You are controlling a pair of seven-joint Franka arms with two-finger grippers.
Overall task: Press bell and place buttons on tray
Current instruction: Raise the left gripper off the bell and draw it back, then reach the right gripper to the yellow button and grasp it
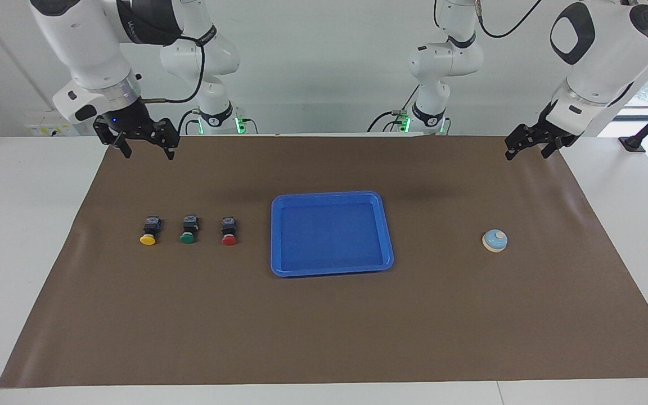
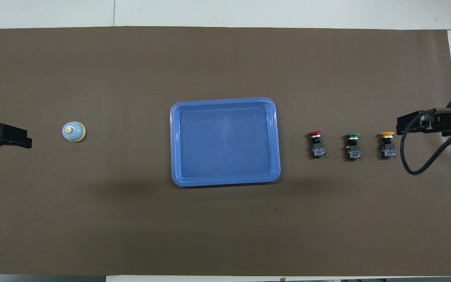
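left gripper (image 1: 528,148) spread, empty, raised over the brown mat's (image 1: 324,337) edge; right gripper (image 1: 145,146) likewise. small light-blue dome bell (image 1: 494,241) rests beside bright blue rectangular plastic tray (image 1: 332,271); three black-bodied push-buttons (image 1: 188,230) lie toward the right arm's end.

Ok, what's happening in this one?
Nothing is being handled. Both arms hang raised, tools open and empty: the left tool off to one side of the small light-blue bell, the right tool above the mat's robot-side edge near three black push-buttons with yellow, green and red caps. The bright blue plastic tray holds nothing.
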